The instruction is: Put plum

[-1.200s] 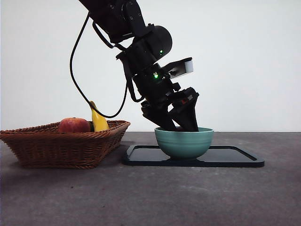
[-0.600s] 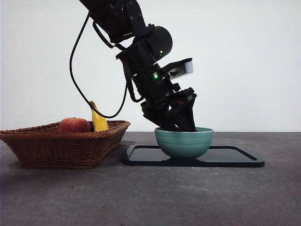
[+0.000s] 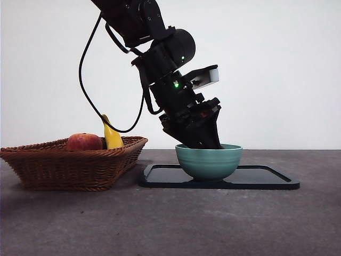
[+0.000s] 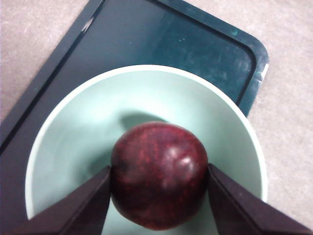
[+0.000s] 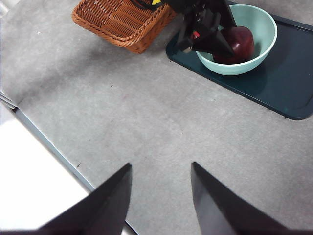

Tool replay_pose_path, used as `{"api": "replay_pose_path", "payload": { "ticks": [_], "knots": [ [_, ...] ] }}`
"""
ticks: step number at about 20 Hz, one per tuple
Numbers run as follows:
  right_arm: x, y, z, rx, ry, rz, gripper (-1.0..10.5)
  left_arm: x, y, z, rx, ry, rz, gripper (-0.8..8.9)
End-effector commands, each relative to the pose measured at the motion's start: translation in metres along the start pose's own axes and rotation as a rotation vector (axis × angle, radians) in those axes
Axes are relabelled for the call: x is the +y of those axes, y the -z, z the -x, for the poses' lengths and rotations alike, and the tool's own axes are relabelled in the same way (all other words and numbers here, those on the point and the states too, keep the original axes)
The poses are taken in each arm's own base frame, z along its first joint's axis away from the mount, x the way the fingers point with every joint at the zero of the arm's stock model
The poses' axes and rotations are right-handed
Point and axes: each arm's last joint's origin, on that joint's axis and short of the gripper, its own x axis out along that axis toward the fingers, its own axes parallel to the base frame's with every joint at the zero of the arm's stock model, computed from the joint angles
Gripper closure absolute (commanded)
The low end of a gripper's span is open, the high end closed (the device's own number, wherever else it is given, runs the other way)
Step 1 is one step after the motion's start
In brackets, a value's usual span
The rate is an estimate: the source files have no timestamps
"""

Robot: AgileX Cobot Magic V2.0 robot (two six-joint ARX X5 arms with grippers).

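The plum point(image 4: 159, 188) is dark maroon and glossy and sits between the two jaws of my left gripper point(image 4: 159, 169), which touch it on both sides. It is held inside the pale green bowl point(image 4: 83, 127), just above its floor. In the front view the left gripper point(image 3: 205, 140) reaches down into the bowl point(image 3: 209, 160), whose wall hides the plum. The right wrist view shows the plum point(image 5: 240, 41) in the bowl point(image 5: 266, 39) under the left gripper point(image 5: 210, 34). My right gripper point(image 5: 161, 166) is open and empty, high above the table.
The bowl stands on a dark tray point(image 3: 266, 181). A wicker basket point(image 3: 69, 165) to the left of the tray holds a red-orange peach-like fruit point(image 3: 83, 142) and a yellow banana point(image 3: 111, 136). The table's edge point(image 5: 49, 147) runs near the right arm.
The left gripper's outline over the bowl has narrowed, its right side drawing a little to the left. The bowl, tray and basket have not moved.
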Motion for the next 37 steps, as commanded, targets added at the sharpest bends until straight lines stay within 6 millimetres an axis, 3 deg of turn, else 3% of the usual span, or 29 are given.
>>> {"api": "replay_pose_path", "payload": {
  "ticks": [1,7,11,14,18,22,26,29,31,37],
  "knots": [
    [0.001,-0.002,0.001,-0.009,-0.006,0.006,7.5,0.002,-0.011,0.001,-0.028,-0.010,0.027,5.99],
    [0.001,-0.002,0.001,-0.009,-0.005,0.005,7.5,0.010,-0.040,0.038,-0.055,-0.028,0.049,5.99],
    [0.001,-0.002,0.001,-0.010,-0.005,0.005,7.5,0.017,-0.063,0.085,-0.122,-0.027,0.108,5.99],
    [0.001,-0.002,0.001,-0.010,-0.005,0.005,7.5,0.020,-0.073,0.136,-0.216,-0.027,0.146,5.99],
    [0.001,-0.002,0.001,-0.011,-0.005,0.006,7.5,0.017,-0.067,0.210,-0.286,-0.090,0.159,5.99],
    [0.001,-0.002,0.001,-0.011,-0.005,0.006,7.5,0.007,-0.043,0.284,-0.300,-0.151,0.200,5.99],
    [0.001,-0.002,0.001,-0.011,-0.005,0.006,7.5,-0.005,-0.014,0.332,-0.244,-0.185,0.248,5.98],
    [0.001,-0.002,0.001,-0.012,-0.005,0.014,7.5,-0.004,0.001,0.343,-0.220,-0.121,0.297,5.98],
    [0.001,-0.002,0.001,-0.012,-0.005,0.013,7.5,0.002,0.009,0.339,-0.219,-0.052,0.320,5.98],
    [0.001,-0.002,0.001,-0.012,-0.005,0.013,7.5,0.030,0.052,0.270,-0.059,0.075,0.423,5.98]
  ]
}}
